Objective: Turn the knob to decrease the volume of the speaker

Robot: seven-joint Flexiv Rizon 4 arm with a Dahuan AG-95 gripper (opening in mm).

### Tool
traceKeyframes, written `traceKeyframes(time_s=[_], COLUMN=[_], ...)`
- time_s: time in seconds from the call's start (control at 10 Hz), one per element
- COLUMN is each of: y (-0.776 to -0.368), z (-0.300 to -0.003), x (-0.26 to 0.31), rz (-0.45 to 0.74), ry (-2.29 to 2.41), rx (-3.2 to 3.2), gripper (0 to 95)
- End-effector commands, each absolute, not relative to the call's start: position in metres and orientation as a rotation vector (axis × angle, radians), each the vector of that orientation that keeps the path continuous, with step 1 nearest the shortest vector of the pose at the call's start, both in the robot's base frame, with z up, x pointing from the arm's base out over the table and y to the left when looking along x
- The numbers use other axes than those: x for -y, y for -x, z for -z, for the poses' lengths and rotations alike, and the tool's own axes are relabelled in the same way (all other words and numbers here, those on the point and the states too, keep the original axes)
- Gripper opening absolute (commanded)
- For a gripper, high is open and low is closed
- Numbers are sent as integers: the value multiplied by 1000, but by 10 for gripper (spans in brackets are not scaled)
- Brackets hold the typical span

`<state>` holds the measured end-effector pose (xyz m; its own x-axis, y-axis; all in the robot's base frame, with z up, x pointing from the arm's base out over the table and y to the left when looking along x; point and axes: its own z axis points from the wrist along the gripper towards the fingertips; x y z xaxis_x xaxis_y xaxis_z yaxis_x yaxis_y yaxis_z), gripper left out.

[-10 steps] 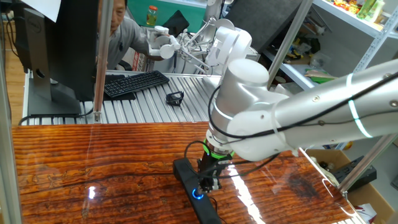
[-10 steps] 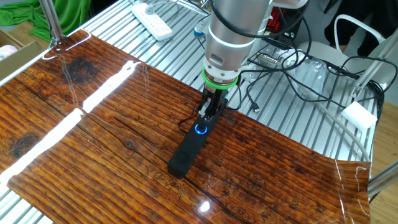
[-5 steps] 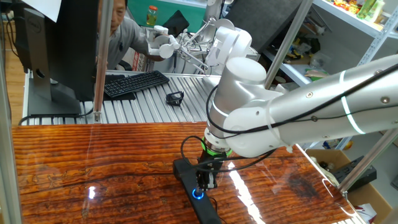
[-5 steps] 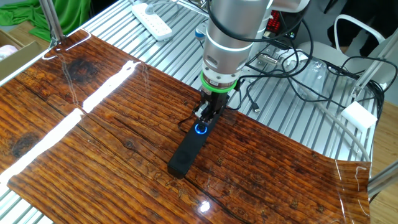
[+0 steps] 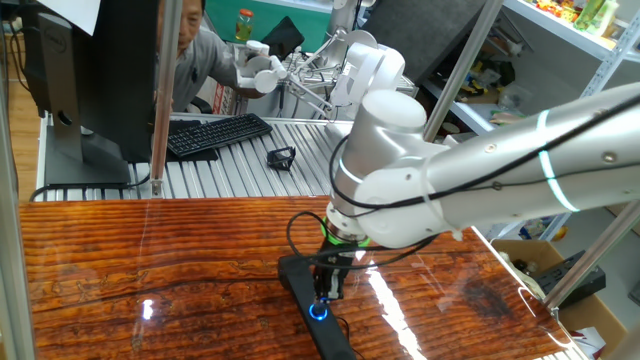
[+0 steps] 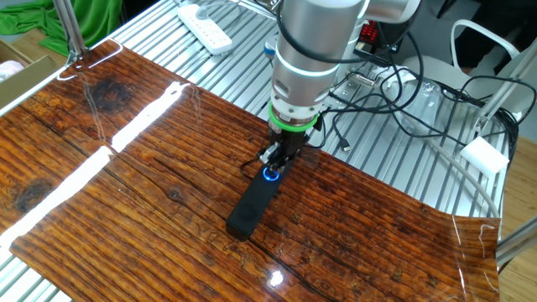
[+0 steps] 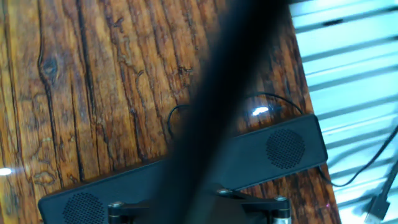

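The speaker [image 5: 300, 280] is a long black bar lying on the wooden table; it also shows in the other fixed view [image 6: 252, 205] and across the bottom of the hand view [image 7: 273, 149]. The knob [image 5: 318, 311] glows blue on the bar's top, and its blue ring shows in the other fixed view [image 6: 270, 174]. My gripper [image 5: 326, 287] points down, its fingertips just above and beside the knob [image 6: 278, 158]. The jaws are shut and hold nothing. In the hand view a blurred dark band hides the knob, and the gripper [image 7: 198, 214] sits low over the bar.
The speaker's thin black cable [image 6: 252, 164] loops on the wood beside the bar. Behind the wooden table [image 5: 150, 270] a metal slatted bench holds a black keyboard [image 5: 215, 133], a monitor [image 5: 95, 90], a power strip [image 6: 205, 29] and loose cables [image 6: 377, 84]. A person [image 5: 200, 55] sits behind.
My gripper has shifted closer over the knob. The speaker has not moved.
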<state>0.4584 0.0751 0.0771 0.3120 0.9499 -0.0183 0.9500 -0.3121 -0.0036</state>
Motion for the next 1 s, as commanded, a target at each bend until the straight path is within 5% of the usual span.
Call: traceKeyframes(time_s=[0.1, 0.7, 0.8, 0.9, 1.0], y=[-456, -458, -458, -458, -458], z=[-80, -77, -77, -77, -77], x=[-74, -74, -74, -74, -74], rz=[17, -5, -7, -6, -7], ry=[-2544, -2580, -2587, -2588, -2588], rx=[-1831, -1768, -1754, -1751, -1750], gripper=[0, 0, 190, 190, 380])
